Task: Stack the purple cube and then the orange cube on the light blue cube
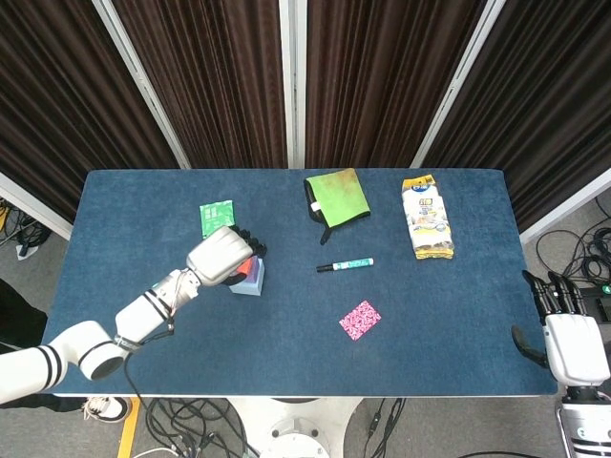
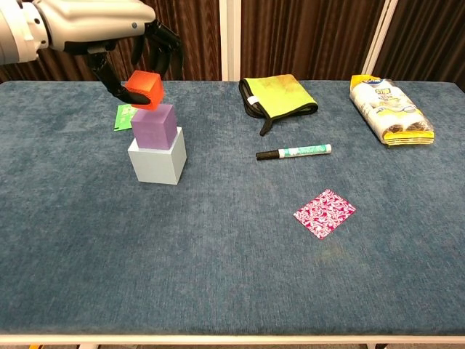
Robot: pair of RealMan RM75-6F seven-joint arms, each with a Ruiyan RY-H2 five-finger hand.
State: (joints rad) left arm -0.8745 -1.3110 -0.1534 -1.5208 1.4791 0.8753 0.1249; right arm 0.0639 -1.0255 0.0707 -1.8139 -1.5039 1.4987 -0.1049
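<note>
The left hand (image 2: 120,43) grips the orange cube (image 2: 144,89), tilted, just above the purple cube (image 2: 154,125), which sits squarely on the light blue cube (image 2: 157,161). The right hand (image 1: 571,334) rests open off the bench's right edge.

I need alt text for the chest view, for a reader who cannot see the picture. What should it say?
The robot's left hand holds an orange cube just over a purple cube that sits on a light blue cube, on a blue table. To the right lie a green cloth, a marker, a pink patterned card and a yellow packet.
</note>
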